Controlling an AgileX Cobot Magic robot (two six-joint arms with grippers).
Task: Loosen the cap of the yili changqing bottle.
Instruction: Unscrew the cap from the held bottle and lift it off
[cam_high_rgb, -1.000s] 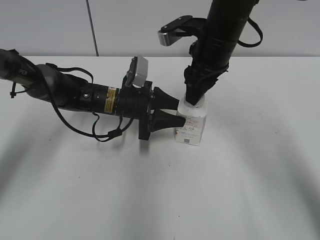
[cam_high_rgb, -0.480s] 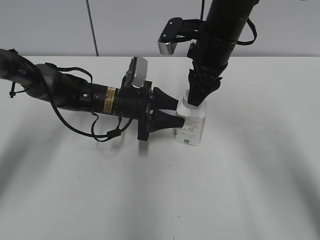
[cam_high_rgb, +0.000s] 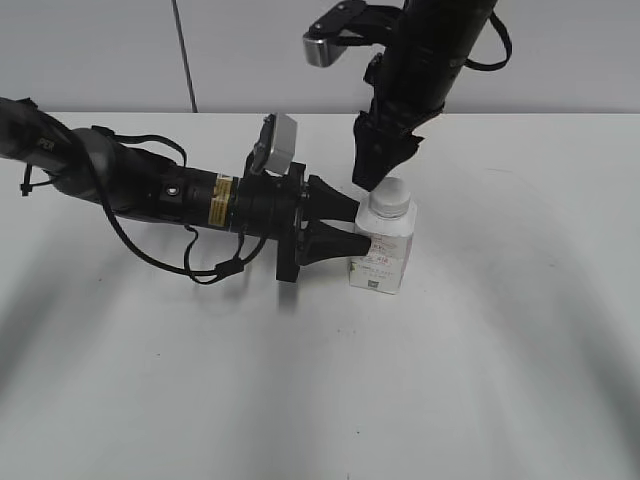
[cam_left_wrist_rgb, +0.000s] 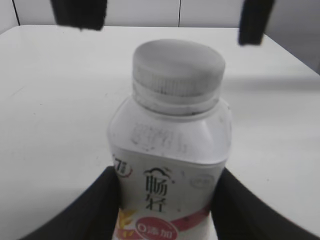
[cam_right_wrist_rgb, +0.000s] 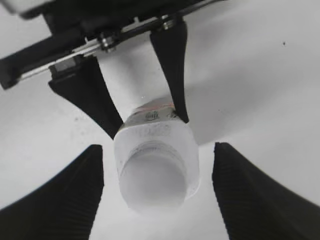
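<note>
While my left gripper (cam_high_rgb: 352, 226) stays clamped on its body from the left, the yili changqing bottle (cam_high_rgb: 383, 252) stands upright on the white table (cam_high_rgb: 480, 360), right of the middle. It is a small squarish white bottle with rounded shoulders, and the cap (cam_high_rgb: 389, 195) sits on its wide neck, white with a ribbed rim.

My left wrist view shows what the exterior view does not: dark characters on the label and a pink-red band below them (the small print is too blurred to read), with my fingers (cam_left_wrist_rgb: 90, 210) pressed against both sides. My right wrist view looks straight down on the cap's round top.

A second ago my right gripper (cam_high_rgb: 372, 170) sat closed around the cap; now its jaws stand apart, lifted clear, above and slightly left of it.
</note>
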